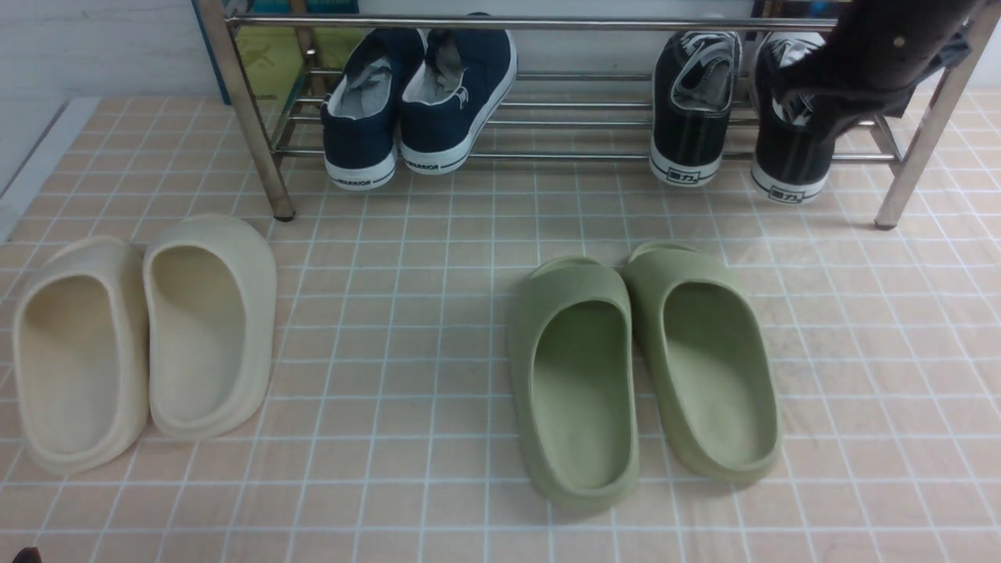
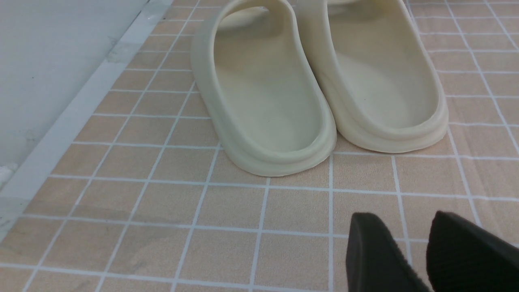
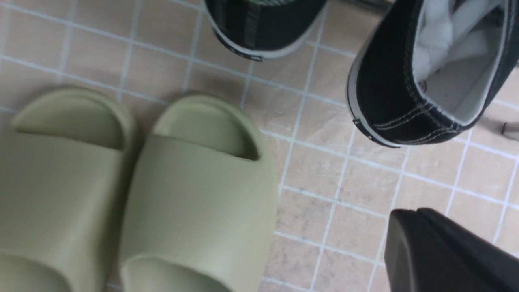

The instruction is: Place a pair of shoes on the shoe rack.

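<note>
Black sneakers [image 1: 692, 133] on shoe rack [image 1: 547, 22] — right end effector [image 1: 813, 105] over right one.

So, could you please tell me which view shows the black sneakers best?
The front view: both black sneakers show heel-out at the shoe rack. The right wrist view crops them; the left wrist view shows neither.

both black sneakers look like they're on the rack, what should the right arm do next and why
Probably draw the right gripper back from the shoe rack. Both black sneakers rest on its lower rails, heels overhanging the front, and the right wrist view shows one clear of the finger, so nothing seems left to hold.
</note>
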Action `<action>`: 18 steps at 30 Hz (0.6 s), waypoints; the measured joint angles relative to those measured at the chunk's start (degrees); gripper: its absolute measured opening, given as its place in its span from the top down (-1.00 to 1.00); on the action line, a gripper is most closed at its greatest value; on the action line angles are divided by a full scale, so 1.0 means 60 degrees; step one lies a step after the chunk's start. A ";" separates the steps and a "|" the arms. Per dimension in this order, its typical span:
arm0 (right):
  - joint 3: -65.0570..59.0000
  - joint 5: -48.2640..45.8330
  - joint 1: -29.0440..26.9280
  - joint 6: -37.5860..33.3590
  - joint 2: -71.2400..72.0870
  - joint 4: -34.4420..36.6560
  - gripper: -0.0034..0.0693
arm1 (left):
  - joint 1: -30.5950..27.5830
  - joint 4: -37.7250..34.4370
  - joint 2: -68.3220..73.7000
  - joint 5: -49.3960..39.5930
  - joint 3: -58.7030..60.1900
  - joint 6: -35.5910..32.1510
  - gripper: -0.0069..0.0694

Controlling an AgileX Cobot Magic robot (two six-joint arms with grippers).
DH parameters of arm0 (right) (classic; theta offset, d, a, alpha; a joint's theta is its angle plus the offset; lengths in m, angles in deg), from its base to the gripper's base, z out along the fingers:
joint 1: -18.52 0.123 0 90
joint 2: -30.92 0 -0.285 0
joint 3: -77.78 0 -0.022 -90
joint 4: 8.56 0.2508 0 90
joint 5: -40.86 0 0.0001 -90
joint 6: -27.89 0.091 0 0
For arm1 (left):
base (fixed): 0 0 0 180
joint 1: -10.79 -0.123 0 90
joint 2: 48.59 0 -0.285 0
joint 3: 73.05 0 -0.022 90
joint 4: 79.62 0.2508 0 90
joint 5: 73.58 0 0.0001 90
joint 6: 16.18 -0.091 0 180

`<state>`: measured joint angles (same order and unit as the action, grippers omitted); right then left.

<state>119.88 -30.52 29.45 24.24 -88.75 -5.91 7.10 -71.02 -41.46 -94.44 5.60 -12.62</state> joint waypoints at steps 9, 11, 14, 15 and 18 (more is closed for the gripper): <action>-0.2088 0.0309 0.0825 -0.0035 0.4411 0.0207 0.95 | 0.0000 0.0000 0.0000 0.0000 0.0000 0.0000 0.20; -0.2638 0.0545 0.0885 -0.0035 0.5014 0.0292 0.95 | 0.0000 0.0000 0.0000 0.0000 0.0000 0.0000 0.20; -0.4984 0.1786 0.0983 -0.0026 0.7312 0.0893 0.94 | 0.0000 0.0000 0.0000 0.0000 0.0000 0.0000 0.20; -0.5111 0.1786 0.0983 -0.0026 0.7444 0.0941 0.94 | 0.0000 0.0000 0.0000 0.0000 0.0000 0.0000 0.20; -0.7219 0.3086 0.0983 -0.0026 0.9885 0.1533 0.94 | 0.0000 0.0000 0.0000 0.0000 0.0000 0.0000 0.20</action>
<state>76.56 -12.00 35.35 24.09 -29.44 3.28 7.10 -71.02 -41.46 -94.44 5.60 -12.62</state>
